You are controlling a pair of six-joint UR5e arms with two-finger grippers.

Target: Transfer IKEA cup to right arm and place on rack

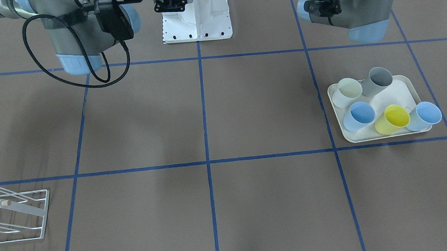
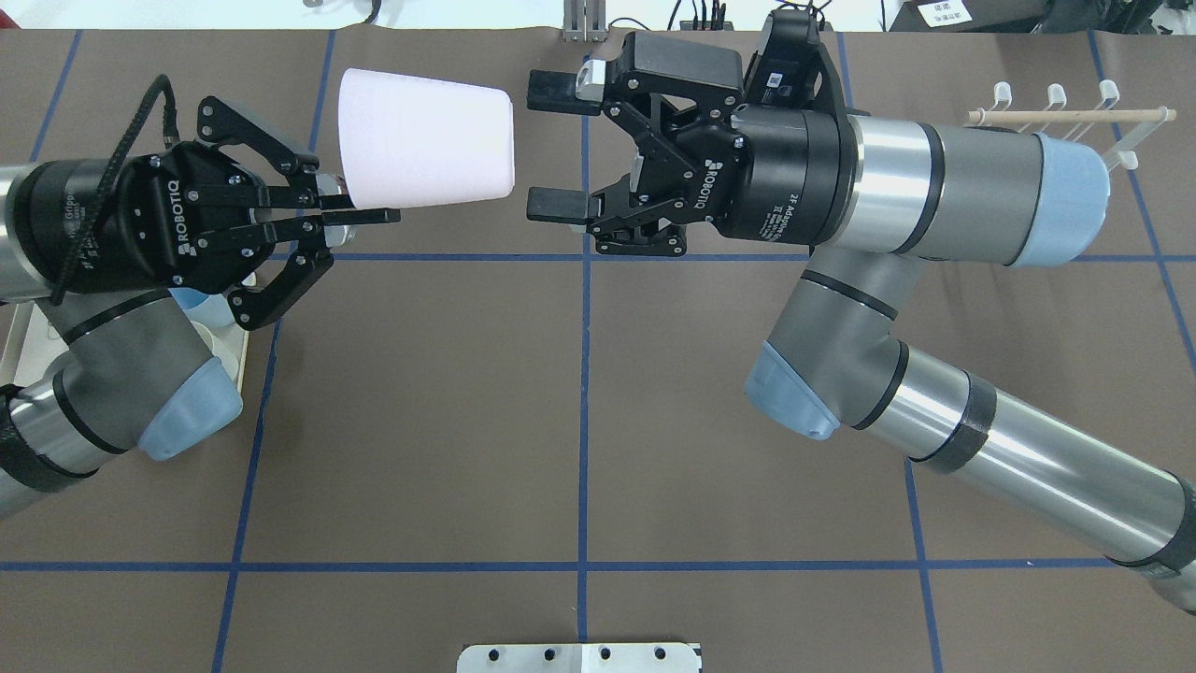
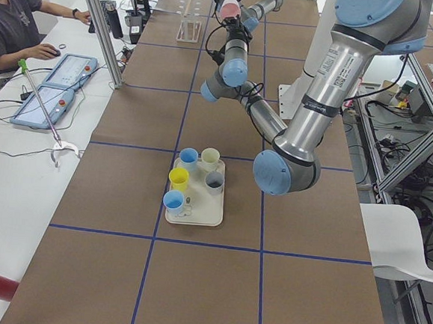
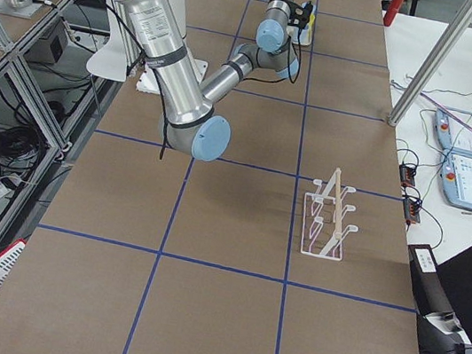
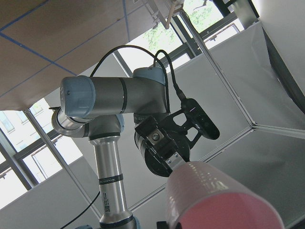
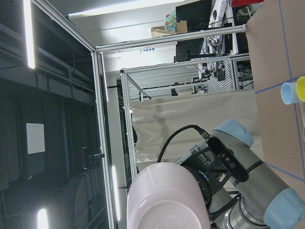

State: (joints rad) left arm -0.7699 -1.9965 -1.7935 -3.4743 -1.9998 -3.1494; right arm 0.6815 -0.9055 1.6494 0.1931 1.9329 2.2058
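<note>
Hand-over stage: cup held aloft, not yet on rack.
The left gripper is clamped on the cup's rim; the cup lies level, base toward 3 o'clock. The right gripper faces that base, jaws wide apart, just short of touching. Overhead, the rack stands at 2 o'clock.

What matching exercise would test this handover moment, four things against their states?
Things:
1. pink cup
2. right gripper
3. rack
4. tray

States:
A. holds five cups
B. open, just short of the pink cup's base
C. held sideways in the air by the left gripper
D. on the table, nothing hung on it

Pairs: 1-C, 2-B, 3-D, 4-A
</note>
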